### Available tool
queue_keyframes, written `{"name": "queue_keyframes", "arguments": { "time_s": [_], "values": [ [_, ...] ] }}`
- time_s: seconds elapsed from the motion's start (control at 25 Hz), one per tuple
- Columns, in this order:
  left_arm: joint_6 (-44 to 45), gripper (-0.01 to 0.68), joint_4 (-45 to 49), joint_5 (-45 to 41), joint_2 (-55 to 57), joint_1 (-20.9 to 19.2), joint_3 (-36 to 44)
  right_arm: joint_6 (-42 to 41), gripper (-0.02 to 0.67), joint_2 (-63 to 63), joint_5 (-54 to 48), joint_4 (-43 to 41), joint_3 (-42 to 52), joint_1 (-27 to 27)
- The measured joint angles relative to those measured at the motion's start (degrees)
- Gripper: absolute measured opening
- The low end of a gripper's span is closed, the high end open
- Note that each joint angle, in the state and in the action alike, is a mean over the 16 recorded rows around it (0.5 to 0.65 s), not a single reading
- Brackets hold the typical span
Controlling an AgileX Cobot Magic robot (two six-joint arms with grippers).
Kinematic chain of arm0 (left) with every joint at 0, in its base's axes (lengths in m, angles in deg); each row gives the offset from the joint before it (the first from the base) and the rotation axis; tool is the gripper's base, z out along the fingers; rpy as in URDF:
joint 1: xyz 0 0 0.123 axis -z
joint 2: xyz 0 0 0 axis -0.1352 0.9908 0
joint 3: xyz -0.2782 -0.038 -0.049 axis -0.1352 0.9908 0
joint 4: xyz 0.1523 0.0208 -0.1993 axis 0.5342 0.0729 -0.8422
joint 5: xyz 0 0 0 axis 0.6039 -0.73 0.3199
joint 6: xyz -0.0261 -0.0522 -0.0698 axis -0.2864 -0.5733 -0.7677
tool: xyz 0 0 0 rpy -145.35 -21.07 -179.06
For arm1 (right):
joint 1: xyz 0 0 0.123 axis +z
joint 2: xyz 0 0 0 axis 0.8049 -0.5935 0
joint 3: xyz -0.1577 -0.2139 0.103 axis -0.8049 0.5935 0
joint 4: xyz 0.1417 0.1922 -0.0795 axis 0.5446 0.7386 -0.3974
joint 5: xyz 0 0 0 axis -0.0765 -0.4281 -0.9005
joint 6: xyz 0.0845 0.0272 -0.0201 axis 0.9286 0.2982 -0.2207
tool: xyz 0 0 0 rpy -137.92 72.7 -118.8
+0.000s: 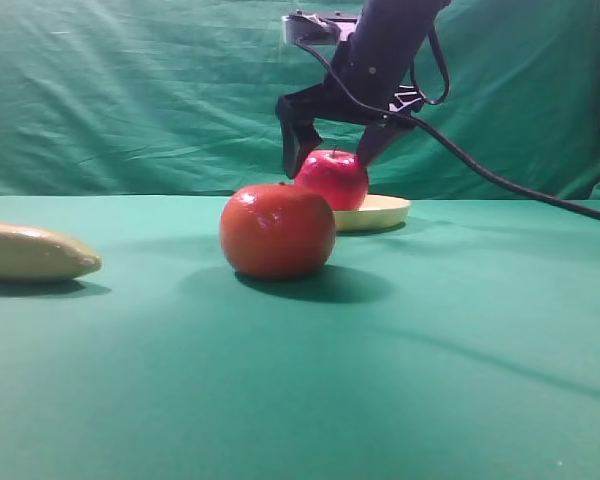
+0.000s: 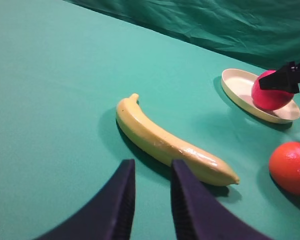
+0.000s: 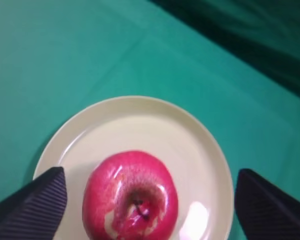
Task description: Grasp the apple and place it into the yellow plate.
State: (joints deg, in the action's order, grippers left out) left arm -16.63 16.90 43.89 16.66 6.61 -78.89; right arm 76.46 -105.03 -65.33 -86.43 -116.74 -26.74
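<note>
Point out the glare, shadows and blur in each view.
Exterior high: soft overall, the tomato carries pale highlights and throws a shadow to its right. Left wrist: the banana has a glossy streak and a shadow on its left edge; the left claw is blurred. Right wrist: white glare on the apple and plate; the right claw fingers are soft.

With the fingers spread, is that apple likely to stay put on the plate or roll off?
The apple probably stays: it sits stem-up inside the plate, whose low rim should check a slow roll. Its glossy, round skin looks slippery, so a bump from a finger could nudge it.
</note>
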Motion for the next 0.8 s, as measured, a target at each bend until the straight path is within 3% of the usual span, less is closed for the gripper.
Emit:
{"name": "queue_keyframes", "arguments": {
  "time_s": [0.48, 0.6, 0.8],
  "values": [
    [0.0, 0.157, 0.0, 0.0, 0.0, 0.0, 0.0, 4.17, 0.08, 20.13, -14.17, -2.37, 0.06, 0.0],
    [0.0, 0.157, 0.0, 0.0, 0.0, 0.0, 0.0, 5.81, 0.021, 24.65, -17.46, -2.2, 0.7, 0.0],
    [0.0, 0.157, 0.0, 0.0, 0.0, 0.0, 0.0, 8.19, 0.0, 32.39, -21.1, -1.81, 4.12, 0.0]
  ]
}}
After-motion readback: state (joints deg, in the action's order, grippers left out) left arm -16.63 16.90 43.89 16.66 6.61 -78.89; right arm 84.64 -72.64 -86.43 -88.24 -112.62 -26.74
